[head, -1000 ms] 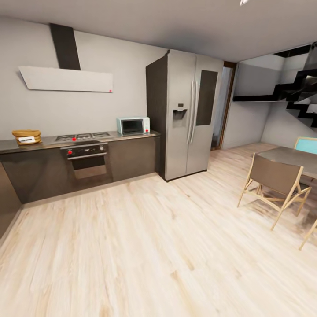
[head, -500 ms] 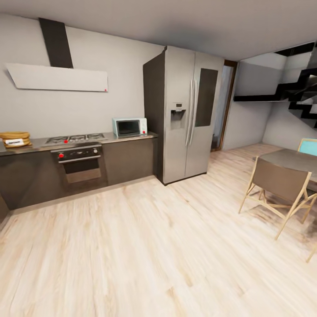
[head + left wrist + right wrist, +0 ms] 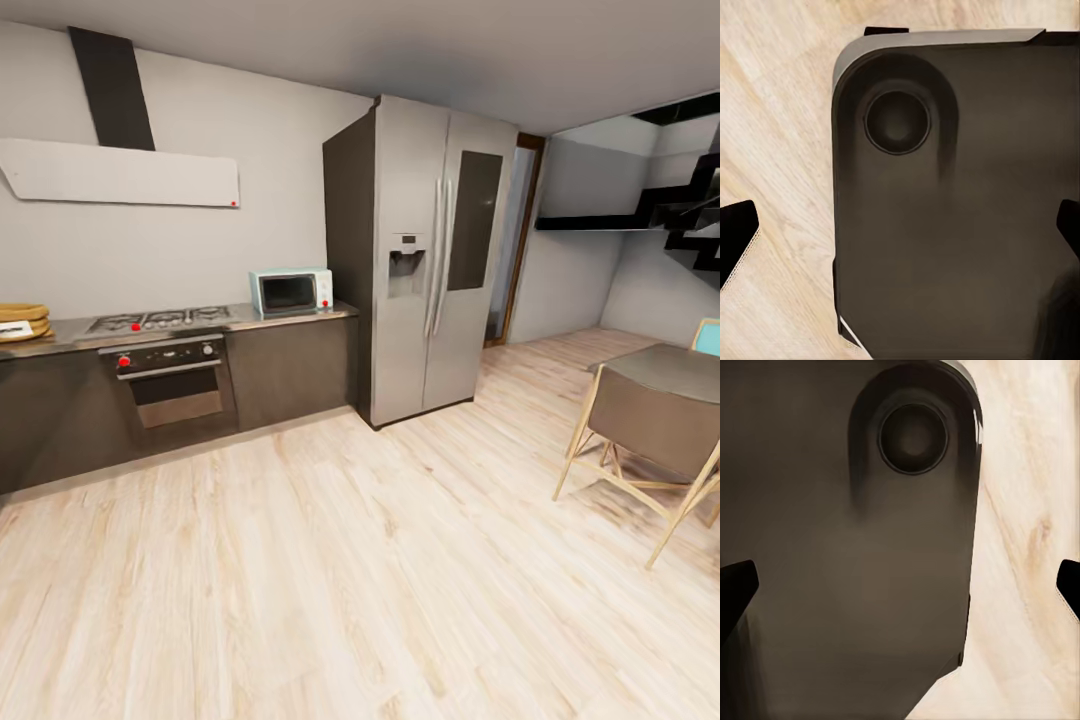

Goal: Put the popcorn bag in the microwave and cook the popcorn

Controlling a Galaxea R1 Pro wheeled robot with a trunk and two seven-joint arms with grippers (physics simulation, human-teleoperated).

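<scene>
A pale mint-blue microwave (image 3: 291, 292) with dark glass is seen on a shiny grey surface (image 3: 290, 317) over dark cabinets (image 3: 290, 372). The popcorn bag (image 3: 22, 322) is tan with a white label. Red knobs are carried by the black oven (image 3: 172, 385). The fridge (image 3: 425, 255) is steel grey, the floor (image 3: 350, 560) pale streaked wood. Black fingers (image 3: 735, 244) are shown over a dark brown robot base (image 3: 960, 202).

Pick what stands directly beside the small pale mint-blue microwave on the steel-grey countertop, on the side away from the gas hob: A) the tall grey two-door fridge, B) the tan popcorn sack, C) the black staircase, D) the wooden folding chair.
A: the pale mint-blue microwave sits at the end of the grey countertop, next to the tall grey two-door fridge.
</scene>
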